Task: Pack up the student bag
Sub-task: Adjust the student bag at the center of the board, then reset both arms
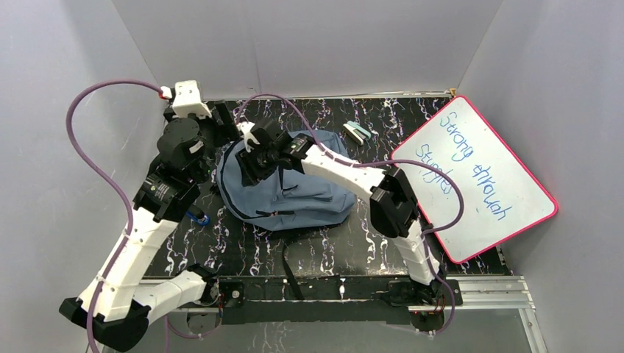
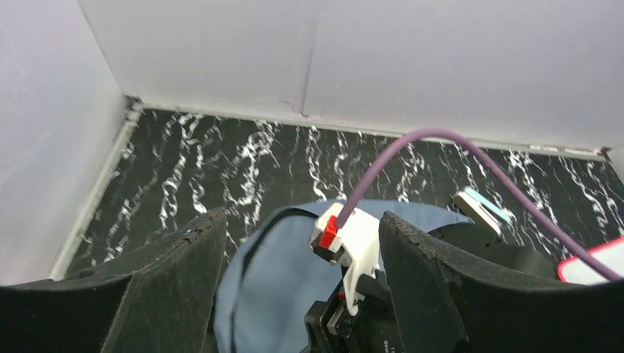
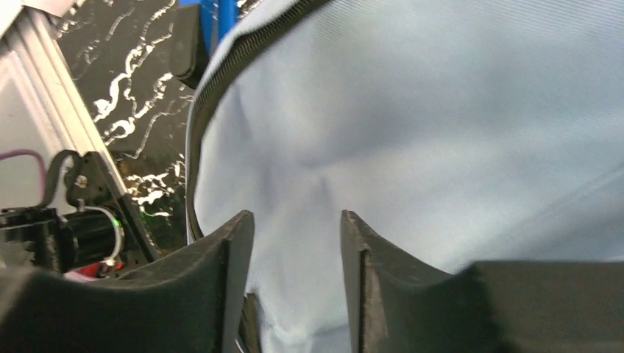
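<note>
Black marbled tabletop (image 1: pixel 368 243), veined white, lay boxed by pale grey walls (image 1: pixel 294 44). The student bag (image 1: pixel 294 195) lay slightly left of centre. The left gripper (image 2: pixel 302 217) gaped wide, empty; the right gripper (image 3: pixel 294 217) stood partly open against the bag's fabric.

The bag (image 1: pixel 309 198) lies mid-surface (image 1: pixel 243 246); a whiteboard (image 1: pixel 478 176) sits to its right, a small object (image 1: pixel 357 132) behind.
</note>
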{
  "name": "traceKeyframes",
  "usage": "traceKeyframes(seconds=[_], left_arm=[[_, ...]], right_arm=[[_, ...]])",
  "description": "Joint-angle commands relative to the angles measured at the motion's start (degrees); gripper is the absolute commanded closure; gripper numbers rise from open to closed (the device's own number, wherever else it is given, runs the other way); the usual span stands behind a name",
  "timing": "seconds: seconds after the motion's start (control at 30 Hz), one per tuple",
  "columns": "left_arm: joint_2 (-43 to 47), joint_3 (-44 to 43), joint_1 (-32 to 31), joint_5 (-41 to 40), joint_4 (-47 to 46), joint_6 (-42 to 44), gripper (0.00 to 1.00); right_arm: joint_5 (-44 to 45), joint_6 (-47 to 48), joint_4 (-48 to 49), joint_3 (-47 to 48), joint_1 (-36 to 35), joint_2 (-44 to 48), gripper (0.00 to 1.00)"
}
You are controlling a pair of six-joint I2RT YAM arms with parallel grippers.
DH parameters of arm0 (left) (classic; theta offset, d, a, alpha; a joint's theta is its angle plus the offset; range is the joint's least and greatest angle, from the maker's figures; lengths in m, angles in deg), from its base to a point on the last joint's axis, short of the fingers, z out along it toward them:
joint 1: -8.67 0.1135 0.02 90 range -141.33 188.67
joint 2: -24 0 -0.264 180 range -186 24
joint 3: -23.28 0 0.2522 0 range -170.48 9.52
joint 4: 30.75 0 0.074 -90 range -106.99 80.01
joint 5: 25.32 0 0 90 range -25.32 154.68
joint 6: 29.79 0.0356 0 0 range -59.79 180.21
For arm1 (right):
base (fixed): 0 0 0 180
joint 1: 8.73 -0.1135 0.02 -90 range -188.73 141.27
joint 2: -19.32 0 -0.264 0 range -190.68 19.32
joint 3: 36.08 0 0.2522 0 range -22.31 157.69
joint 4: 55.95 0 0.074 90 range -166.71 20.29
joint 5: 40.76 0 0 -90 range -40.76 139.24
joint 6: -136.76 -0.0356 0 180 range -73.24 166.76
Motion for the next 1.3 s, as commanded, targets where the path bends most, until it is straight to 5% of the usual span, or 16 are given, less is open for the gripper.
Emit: traceKeyframes(seconds=[0.0,0.27,0.43,0.73,0.93,1.27], left_arm=[[0.4,2.5,0.2,3.1,-0.6,-6.4,0.27],[-2.8,6.1,0.2,5.7,-4.5,-8.2,0.26],[-4.7,8.0,0.3,3.4,-6.7,-7.7,0.25],[-7.7,9.1,20.0,20.6,-3.4,-15.4,0.22],[-6.2,10.1,23.4,15.8,-1.0,-12.6,0.20],[4.5,17.4,23.4,13.9,-2.9,-9.5,0.11]], right_arm=[[6.7,3.9,4.0,-4.9,0.5,10.5,0.41],[29.5,6.1,10.6,-22.6,3.4,27.4,0.28],[36.4,4.8,14.8,-33.7,10.1,37.6,0.20],[25.6,0.8,13.4,-43.2,29.0,48.7,0.12],[22.9,0.0,15.3,-49.5,37.9,57.1,0.08],[26.1,5.3,22.5,-58.2,38.6,72.4,0.01]])
